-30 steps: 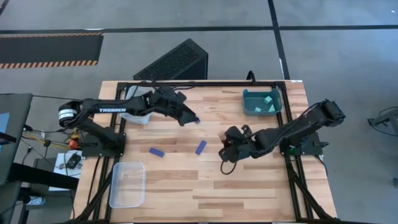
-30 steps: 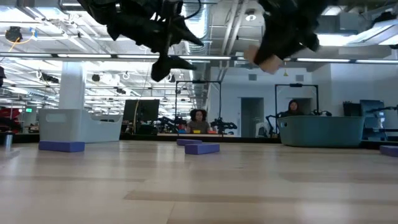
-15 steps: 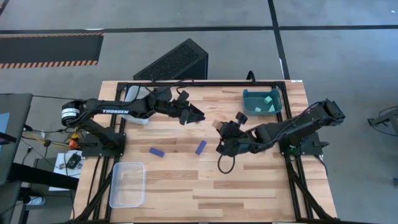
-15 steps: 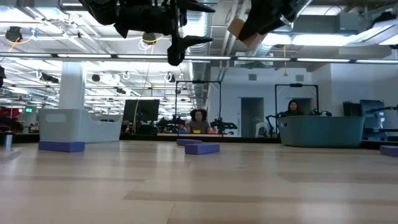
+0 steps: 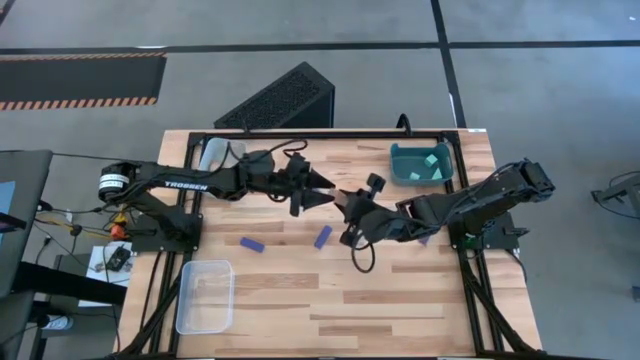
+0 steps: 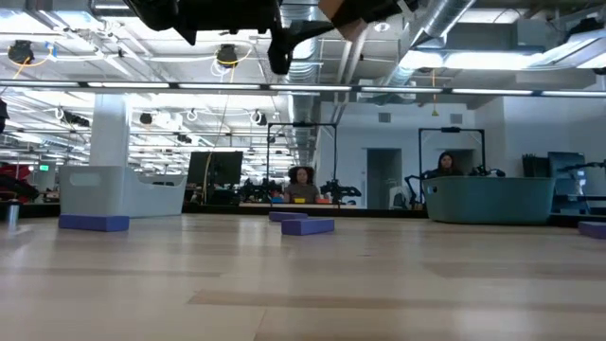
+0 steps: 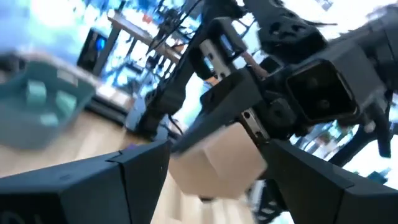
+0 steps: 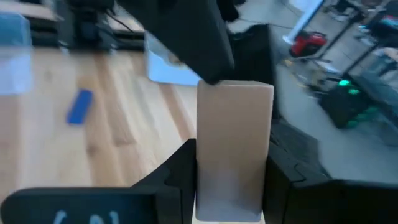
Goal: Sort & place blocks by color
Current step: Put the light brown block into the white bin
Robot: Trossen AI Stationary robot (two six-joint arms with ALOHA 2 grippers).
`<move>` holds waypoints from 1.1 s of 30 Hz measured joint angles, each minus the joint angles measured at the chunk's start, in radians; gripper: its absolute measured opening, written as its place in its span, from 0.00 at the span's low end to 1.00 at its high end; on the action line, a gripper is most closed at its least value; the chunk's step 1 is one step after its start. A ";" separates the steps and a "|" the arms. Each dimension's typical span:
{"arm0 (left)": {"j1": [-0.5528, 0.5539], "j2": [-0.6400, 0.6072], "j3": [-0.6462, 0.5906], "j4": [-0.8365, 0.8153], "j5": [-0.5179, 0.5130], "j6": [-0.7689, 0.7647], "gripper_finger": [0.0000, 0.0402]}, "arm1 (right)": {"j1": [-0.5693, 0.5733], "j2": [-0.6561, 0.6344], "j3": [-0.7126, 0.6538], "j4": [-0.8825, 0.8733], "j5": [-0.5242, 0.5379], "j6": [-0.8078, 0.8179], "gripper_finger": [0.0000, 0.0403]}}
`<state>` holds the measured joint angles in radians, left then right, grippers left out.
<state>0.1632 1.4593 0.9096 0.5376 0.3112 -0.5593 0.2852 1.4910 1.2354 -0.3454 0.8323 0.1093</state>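
High view: mid-air handover over worktop (image 5: 400, 300). Right hand (image 5: 345, 203) pinches tan block (image 8: 234, 146); left hand (image 5: 325, 190) spread, fingers flanking block. Blue bars (image 5: 323, 236) lie below hands. Next, likely: left closes, right releases.

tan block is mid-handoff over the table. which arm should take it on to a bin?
Left, probably. The right gripper holds the tan block between the open left gripper's fingers; the grey bin sits on the left arm's side.

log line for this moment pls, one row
phase: mid-air handover | right gripper: shut on tan block | left gripper: open, fingers either side of tan block | on table: four blue blocks | teal bin: cyan blocks
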 joint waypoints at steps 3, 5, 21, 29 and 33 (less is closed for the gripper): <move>-0.018 0.000 0.000 0.048 0.020 0.183 0.65 | -0.005 0.000 0.000 0.051 -0.062 -0.005 0.33; -0.038 0.000 0.000 0.086 0.024 0.311 0.65 | -0.007 0.000 0.000 0.098 -0.120 -0.005 0.33; -0.081 -0.001 0.000 0.195 0.051 0.567 0.26 | 0.004 -0.001 0.000 0.321 -0.165 0.047 0.34; -0.044 0.000 0.000 0.202 0.121 0.529 0.26 | -0.001 0.000 0.000 0.350 -0.163 0.055 0.34; -0.044 0.000 0.000 0.231 0.127 0.521 0.26 | 0.002 0.000 0.000 0.373 -0.160 0.050 0.34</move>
<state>0.1196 1.4590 0.9100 0.7681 0.4385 -0.0383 0.2867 1.4911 1.2358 0.0274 0.6724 0.1597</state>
